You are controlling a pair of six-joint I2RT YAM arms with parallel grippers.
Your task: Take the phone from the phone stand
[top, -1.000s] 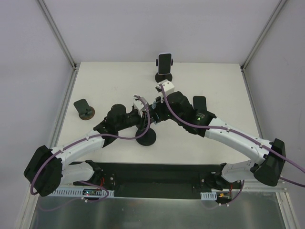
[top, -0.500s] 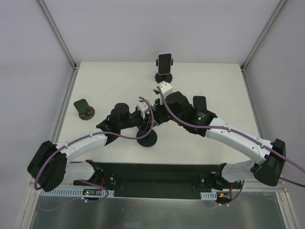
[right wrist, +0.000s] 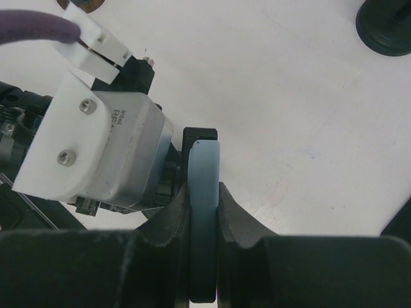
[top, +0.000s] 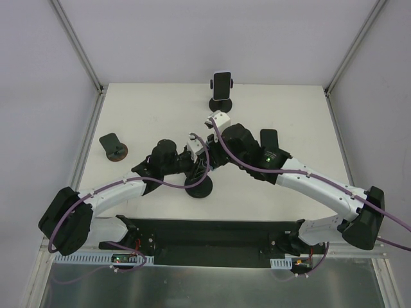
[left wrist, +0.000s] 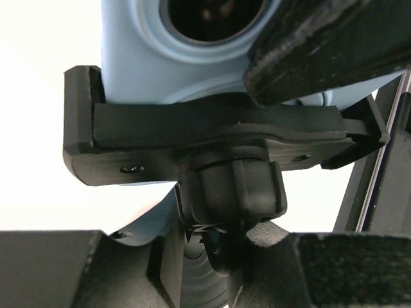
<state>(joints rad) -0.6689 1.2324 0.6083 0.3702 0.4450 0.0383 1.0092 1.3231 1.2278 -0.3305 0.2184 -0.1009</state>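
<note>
A light-blue phone (left wrist: pixel 192 38) sits in the black clamp of a phone stand (left wrist: pixel 212 128) at the table's middle; the stand's round base (top: pixel 198 187) shows in the top view. My left gripper (left wrist: pixel 225 256) is shut on the stand's neck just below the clamp. In the top view the left gripper (top: pixel 198 169) comes in from the left. My right gripper (right wrist: pixel 204 218) is shut on the phone's edge (right wrist: pixel 204 192), one finger on each face. In the top view the right gripper (top: pixel 208 158) comes in from the right. A right fingertip (left wrist: pixel 321 45) overlaps the phone's back.
A second phone in its stand (top: pixel 222 90) is at the table's back edge. An empty stand (top: pixel 112 146) is at the left. A dark flat object (top: pixel 268 138) lies beside the right arm. Another stand's base (right wrist: pixel 385 25) shows in the right wrist view.
My left gripper has moved down a little at the stand. The right gripper has shifted only slightly and still holds the phone.
</note>
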